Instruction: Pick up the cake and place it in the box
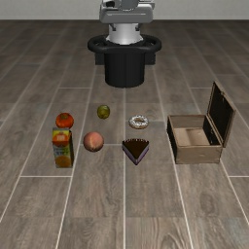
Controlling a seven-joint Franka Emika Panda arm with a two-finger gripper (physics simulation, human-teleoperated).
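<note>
**Claw** [127, 21]: at the floor's far edge, among the grey-white parts of the arm, above the black pedestal [124, 60]. How far it is open cannot be told, nor whether it holds anything.

**Cake** [135, 150]: a dark brown wedge lying on the wooden plank floor [185, 209], near the middle and well apart from the pedestal.
- Its long axis runs from the far edge to the near edge.
- The narrow tip points to the near edge and the wide back faces the pedestal.
- It lies outside the box.

**Box** [195, 139]: brown wood, on the exterior view's right of the cake, with a strip of bare floor between the two.
- Its lid [222, 109] stands raised along the side towards the exterior view's right.
- The inside lies open to view.

**Ring pastry** [139, 122]: small and pale with a dark hole. It lies flat just beyond the wide back of the cake, between the cake and the pedestal, and does not touch the cake.

**Green fruit** [102, 112]: small and round, on the exterior view's left of the ring pastry.

**Peach** [93, 142]: round and orange-pink, near the cake on the exterior view's left.

**Juice carton** [62, 149]: upright, orange and yellow with some green, furthest to the exterior view's left. Its label cannot be read.

**Red item** [64, 121]: round with a dark top, just behind the carton towards the far edge.
</note>
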